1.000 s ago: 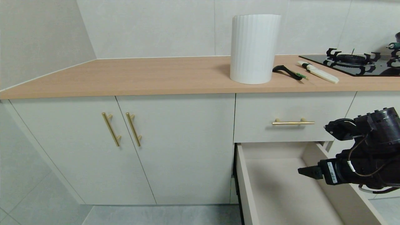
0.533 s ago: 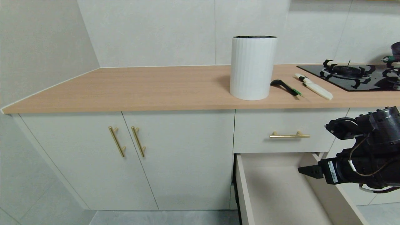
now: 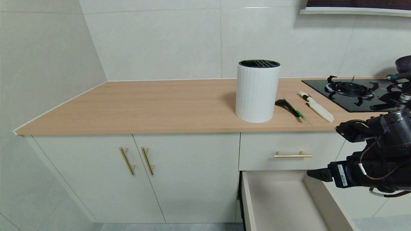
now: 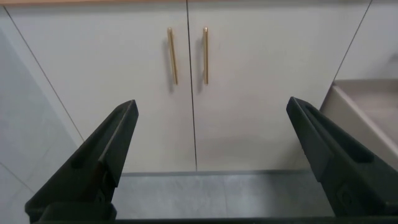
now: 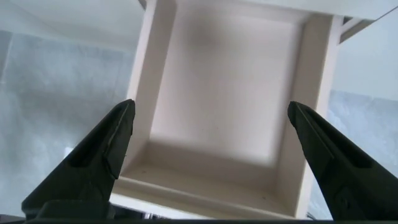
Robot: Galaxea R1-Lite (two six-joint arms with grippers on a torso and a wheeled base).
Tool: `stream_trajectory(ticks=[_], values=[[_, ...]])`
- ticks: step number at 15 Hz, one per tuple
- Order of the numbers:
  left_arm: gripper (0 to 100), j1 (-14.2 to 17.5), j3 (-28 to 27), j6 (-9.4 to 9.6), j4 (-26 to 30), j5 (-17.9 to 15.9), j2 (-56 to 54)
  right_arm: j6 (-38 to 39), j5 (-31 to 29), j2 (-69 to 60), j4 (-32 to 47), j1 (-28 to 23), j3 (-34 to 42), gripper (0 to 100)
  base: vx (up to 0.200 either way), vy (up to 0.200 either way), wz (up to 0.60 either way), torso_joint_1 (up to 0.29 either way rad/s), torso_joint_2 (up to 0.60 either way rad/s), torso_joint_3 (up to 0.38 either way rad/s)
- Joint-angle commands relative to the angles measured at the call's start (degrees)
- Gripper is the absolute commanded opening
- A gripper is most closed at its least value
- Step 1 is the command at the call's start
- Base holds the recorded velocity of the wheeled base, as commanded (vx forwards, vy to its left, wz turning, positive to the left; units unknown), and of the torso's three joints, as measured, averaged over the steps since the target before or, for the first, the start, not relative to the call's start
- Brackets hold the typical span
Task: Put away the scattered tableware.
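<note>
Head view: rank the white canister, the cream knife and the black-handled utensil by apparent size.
Largest: white canister.
Then cream knife and black-handled utensil, too alike to rank.

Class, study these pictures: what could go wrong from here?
The right gripper hangs open over the pulled-out drawer; rising to the counter, the arm might catch the drawer's side. The knife lies near the counter's front edge, so a poor grasp could push it off.
</note>
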Motion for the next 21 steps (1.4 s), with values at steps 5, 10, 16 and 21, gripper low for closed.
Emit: stream_trajectory(ticks=[5,10,16,21], values=[[100,0.0,0.0,0.0,0.0,0.0,0.0,-0.6,-0.2,2.0,-4.8,-2.2,-8.6,100,0.0,0.0,0.0,0.034,-0.09,-0.056],[100,0.0,0.1,0.0,0.0,0.0,0.0,0.1,-0.8,18.5,3.3,-6.8,-38.0,100,0.0,0.0,0.0,0.0,0.0,0.0],[100,0.0,0.0,0.0,0.0,0.0,0.0,3.1,-4.1,31.6,-1.5,-9.3,-45.6,100,0.0,0.0,0.0,0.0,0.0,0.0],[100,0.0,0.0,0.0,0.0,0.0,0.0,2.7,-4.4,33.4,-2.4,-9.7,-45.6,100,0.0,0.0,0.0,0.0,0.0,0.0]])
